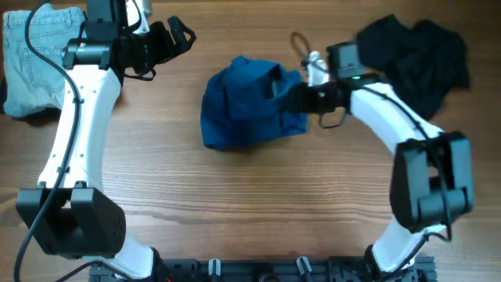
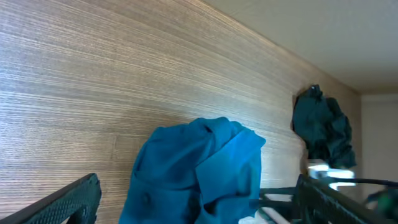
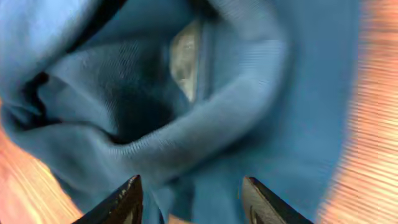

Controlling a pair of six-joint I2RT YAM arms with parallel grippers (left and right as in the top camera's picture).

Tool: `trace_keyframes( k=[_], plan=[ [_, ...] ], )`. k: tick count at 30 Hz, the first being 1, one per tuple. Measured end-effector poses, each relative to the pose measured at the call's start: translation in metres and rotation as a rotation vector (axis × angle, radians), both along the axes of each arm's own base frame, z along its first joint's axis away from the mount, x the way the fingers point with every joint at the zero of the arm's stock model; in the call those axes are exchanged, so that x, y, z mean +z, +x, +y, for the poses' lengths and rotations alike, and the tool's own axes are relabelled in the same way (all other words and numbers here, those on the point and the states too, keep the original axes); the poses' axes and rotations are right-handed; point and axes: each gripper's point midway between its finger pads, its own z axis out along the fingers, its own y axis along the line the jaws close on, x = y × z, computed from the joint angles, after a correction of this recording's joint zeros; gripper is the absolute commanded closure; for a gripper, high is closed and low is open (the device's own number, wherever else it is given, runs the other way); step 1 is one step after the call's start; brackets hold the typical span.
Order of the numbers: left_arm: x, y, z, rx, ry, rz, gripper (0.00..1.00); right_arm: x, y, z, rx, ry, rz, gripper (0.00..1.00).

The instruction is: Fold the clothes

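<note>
overhead: fixed above, faces straight down, far; takes in the whole table (image 1: 258, 204), both arms, arm bases at the bottom edge.
left wrist: well above the table, faces across it at a slant, mid range; left gripper finger (image 2: 68, 199) in the bottom left corner.
right wrist: very near, blurred; blue cloth (image 3: 261, 93) fills the frame, right gripper fingers (image 3: 127, 199) at the bottom edge, table slivers at the sides.
overhead + left wrist share: blue cloth (image 1: 250, 106) (image 2: 199, 168), dark cloth (image 1: 419, 55) (image 2: 323, 127), right arm (image 1: 383, 110) (image 2: 329, 177).
overhead + right wrist share: blue cloth, right side.
overhead only: jeans (image 1: 35, 59), top left.
</note>
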Motion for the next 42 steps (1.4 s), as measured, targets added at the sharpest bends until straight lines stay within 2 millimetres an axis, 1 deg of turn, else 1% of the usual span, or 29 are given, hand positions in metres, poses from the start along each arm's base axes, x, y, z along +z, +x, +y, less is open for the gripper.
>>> trace_keyframes(
  k=[1, 3, 6, 11, 13, 14, 16, 17, 18, 19, 22, 25, 26, 27, 29, 30, 32, 34, 37, 38, 39, 41, 42],
  plan=[
    [0.000, 0.000, 0.000, 0.000, 0.000, 0.003, 0.00, -0.005, 0.001, 0.007, 0.002, 0.000, -0.001, 0.38],
    [-0.001, -0.001, 0.000, -0.002, 0.002, 0.006, 0.00, -0.015, 0.007, 0.015, -0.015, 0.005, -0.001, 0.35],
    [-0.002, -0.002, 0.000, -0.002, 0.002, 0.010, 0.00, -0.025, 0.013, 0.016, -0.061, 0.019, 0.020, 0.35],
    [-0.003, -0.003, 0.000, -0.002, 0.002, 0.017, 0.00, -0.021, 0.020, 0.017, -0.154, 0.057, 0.055, 0.35],
    [-0.003, -0.003, 0.000, -0.002, 0.002, 0.018, 0.00, -0.014, 0.028, 0.019, -0.186, 0.080, 0.046, 0.36],
    [-0.003, -0.003, 0.001, -0.001, 0.005, 0.018, 0.00, -0.011, 0.033, 0.020, -0.201, 0.090, 0.035, 0.43],
    [-0.003, -0.003, 0.002, 0.003, 0.010, 0.019, 0.00, -0.008, 0.037, 0.020, -0.228, 0.099, 0.037, 0.67],
    [-0.003, -0.003, 0.002, 0.004, 0.011, 0.019, 0.00, -0.009, 0.037, 0.019, -0.238, 0.096, 0.040, 0.81],
    [-0.004, -0.003, 0.002, 0.004, 0.011, 0.019, 0.00, -0.009, 0.037, 0.018, -0.245, 0.092, 0.043, 0.92],
    [-0.004, -0.003, 0.002, 0.005, 0.012, 0.020, 0.00, -0.010, 0.037, 0.017, -0.251, 0.087, 0.044, 0.96],
    [-0.004, -0.003, 0.002, 0.004, 0.016, 0.018, 0.00, -0.012, 0.036, 0.014, -0.268, 0.080, 0.061, 0.96],
    [-0.004, -0.003, 0.002, 0.004, 0.016, 0.018, 0.00, -0.014, 0.031, 0.002, -0.285, 0.054, 0.105, 0.96],
    [-0.004, -0.003, 0.002, 0.004, 0.016, 0.018, 0.00, -0.012, 0.029, -0.004, -0.288, 0.044, 0.115, 0.96],
    [-0.004, -0.003, 0.002, 0.004, 0.016, 0.019, 0.00, -0.005, 0.028, -0.011, -0.294, 0.040, 0.115, 0.96],
    [-0.004, -0.003, 0.002, 0.004, 0.016, 0.019, 0.00, 0.030, 0.033, -0.032, -0.315, 0.044, 0.064, 0.96],
    [-0.004, -0.003, 0.002, 0.005, 0.017, 0.018, 0.00, 0.040, 0.034, -0.037, -0.319, 0.046, 0.049, 0.96],
    [-0.004, -0.003, 0.003, 0.006, 0.019, 0.018, 0.00, 0.067, 0.034, -0.054, -0.340, 0.047, 0.010, 0.96],
    [-0.004, -0.003, 0.003, 0.006, 0.019, 0.018, 0.00, 0.072, 0.032, -0.067, -0.355, 0.030, 0.014, 0.96],
    [-0.004, -0.003, 0.003, 0.006, 0.019, 0.019, 0.00, 0.060, 0.027, -0.077, -0.364, -0.020, 0.046, 0.96],
    [-0.004, -0.003, 0.003, 0.006, 0.019, 0.019, 0.00, 0.054, 0.027, -0.079, -0.362, -0.036, 0.050, 0.84],
    [-0.004, -0.003, 0.003, 0.006, 0.019, 0.019, 0.00, 0.048, 0.026, -0.081, -0.362, -0.052, 0.057, 0.56],
    [-0.005, -0.004, 0.003, 0.006, 0.020, 0.022, 0.00, 0.035, 0.025, -0.086, -0.372, -0.087, 0.075, 0.34],
    [-0.005, -0.004, 0.003, 0.005, 0.021, 0.022, 0.00, 0.023, 0.026, -0.091, -0.383, -0.122, 0.086, 0.25]
  ],
)
